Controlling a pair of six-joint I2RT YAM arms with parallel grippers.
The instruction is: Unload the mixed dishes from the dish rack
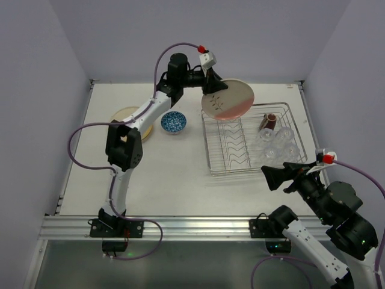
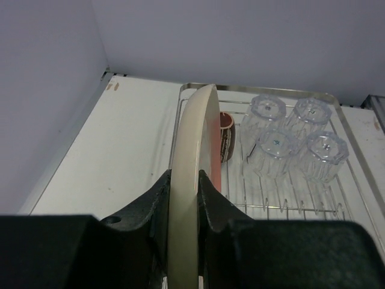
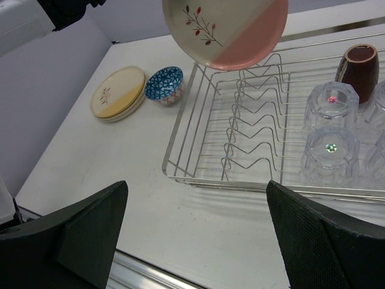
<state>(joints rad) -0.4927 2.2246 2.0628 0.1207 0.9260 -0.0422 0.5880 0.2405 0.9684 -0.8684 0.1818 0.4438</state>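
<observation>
Four clear glass tumblers (image 1: 280, 144) stand bases up in the right part of the dish rack (image 1: 252, 173), grouped two by two and close together. A small dark brown mug (image 1: 268, 122) sits tilted in the same part of the rack, just beyond the tumblers on their far left side. The zigzag dividers (image 1: 236, 147) occupy the left part of the rack.

One cream plate (image 1: 231, 99) with a sprig mark and a pink segment is held over the far left corner of the rack, tilted on edge with its face toward the near side. The left gripper (image 1: 212, 89) is clenched on the plate's rim (the left wrist view shows one finger pressed against each face). The pictures do not settle whether the plate's lower edge touches the wire.

On the bench (image 1: 180, 180), left of the rack, a blue-patterned bowl (image 1: 173, 122) stands upright, well apart from the rack. A stack of plates (image 1: 127, 115) lies just left of the bowl; the top one is cream with a yellow segment and a sprig mark. The left arm (image 1: 123, 147) passes above this stack and hides part of it in the top view.

The right gripper (image 1: 278, 176) hovers by the near right corner of the rack, its jaws spread wide and grasping nothing.
</observation>
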